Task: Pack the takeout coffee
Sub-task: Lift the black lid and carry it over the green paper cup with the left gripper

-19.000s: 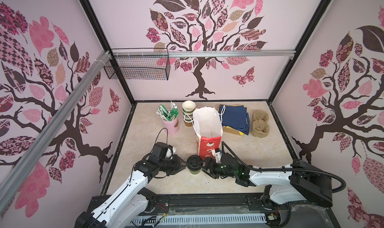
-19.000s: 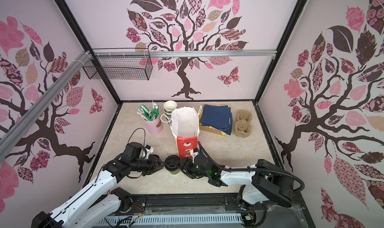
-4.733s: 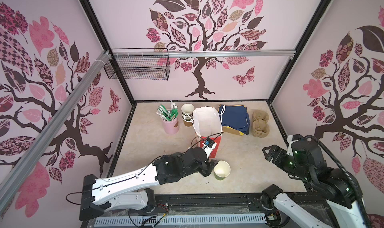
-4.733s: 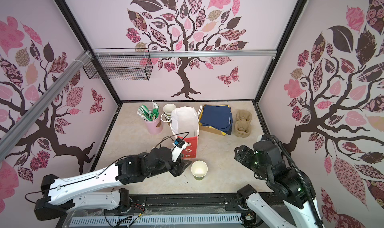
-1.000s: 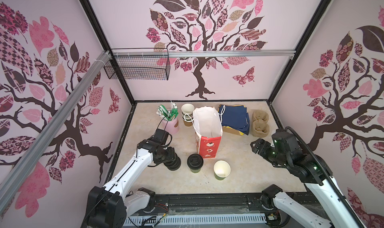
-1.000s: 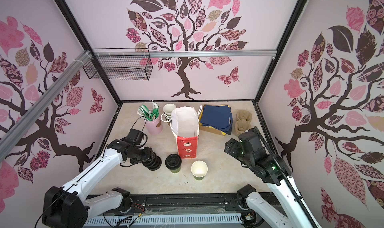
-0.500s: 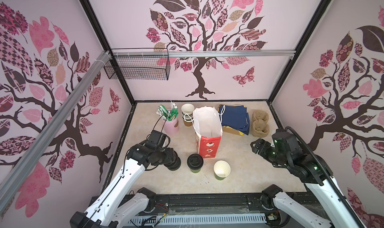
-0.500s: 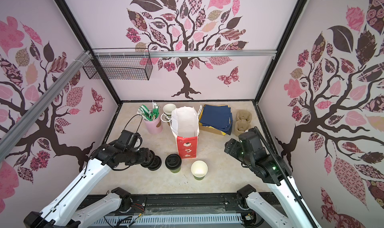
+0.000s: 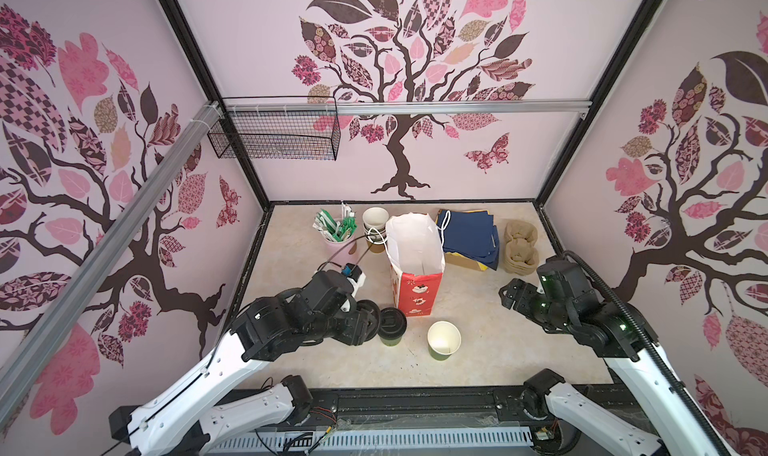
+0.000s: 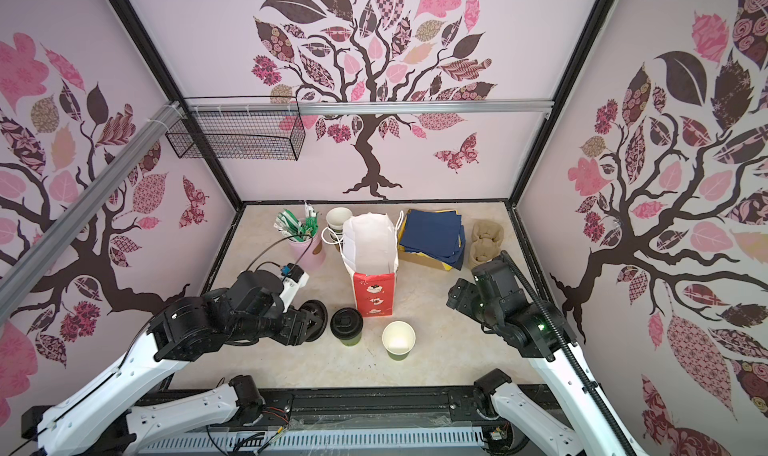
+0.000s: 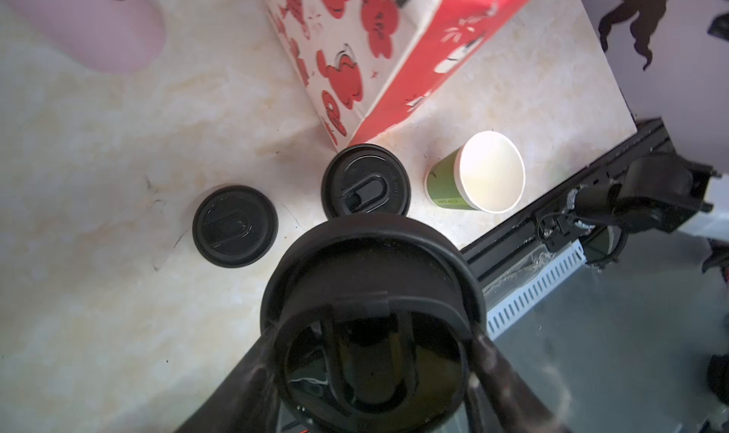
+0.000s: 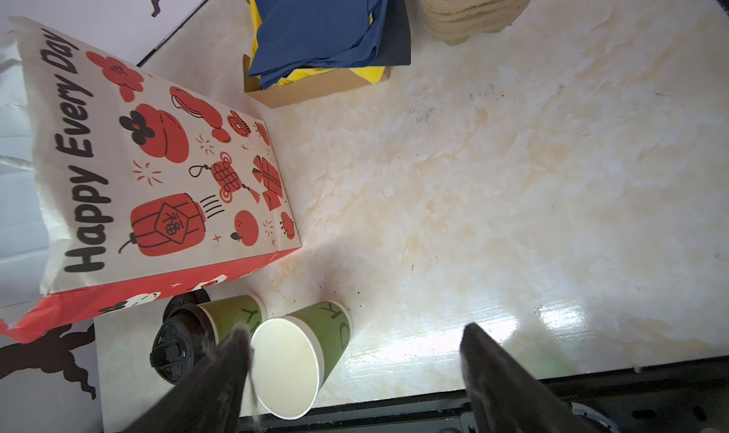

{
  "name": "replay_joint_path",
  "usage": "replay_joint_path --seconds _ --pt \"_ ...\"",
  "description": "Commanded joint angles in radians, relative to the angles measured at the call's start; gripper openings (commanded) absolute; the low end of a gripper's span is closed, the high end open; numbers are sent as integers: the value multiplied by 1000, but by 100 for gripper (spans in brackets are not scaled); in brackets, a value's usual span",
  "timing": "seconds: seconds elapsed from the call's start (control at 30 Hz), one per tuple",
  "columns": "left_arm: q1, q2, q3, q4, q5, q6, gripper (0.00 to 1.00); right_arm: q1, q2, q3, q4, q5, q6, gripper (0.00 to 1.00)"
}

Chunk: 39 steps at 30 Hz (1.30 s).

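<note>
Left tool [image 11: 372,330] grips a black lid [image 11: 371,261] by its rim, one finger on each side. Our right tool [image 12: 355,332] hangs with its jaws spread wide and nothing between them, well apart from the cups.

We judge the step in hand to be capping the open green cup [image 9: 444,338]. It stands on the surface [image 9: 494,350] near the front edge, just beside the lidded green cup [image 9: 392,324] and in front of the paper bag [image 9: 415,258].

To do it well, we would carry the lid past the lidded cup, level it over the white mouth, centre rim on rim, then press evenly. The light cup could tip, so the right tool might steady its wall.

Both cups stand upright, long axis vertical, mouths up. A single spare lid [image 11: 235,226] lies beside them.
</note>
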Motion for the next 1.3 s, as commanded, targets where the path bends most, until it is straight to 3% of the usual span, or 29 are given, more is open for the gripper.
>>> replay_joint_path --seconds 0.0,0.1,0.43,0.7,1.0,1.13,1.27 --pt "-130 56 51 12 -109 73 60 -6 -13 -19 -48 0 22 87" --pt "-214 113 83 15 -126 125 59 -7 -47 -70 -51 -21 74 87" --pt "-295 263 158 21 -57 383 58 -6 -152 -181 -86 13 197 87" --pt "-298 451 219 8 -69 551 58 -6 -161 -201 -32 41 315 87" --pt "-300 600 304 58 -100 617 57 -17 -108 -241 104 54 378 87" --pt "-298 640 316 88 -95 614 57 -169 -16 -288 219 -89 276 87" --pt "-278 691 348 100 -69 623 58 -500 26 -310 282 -324 101 86"
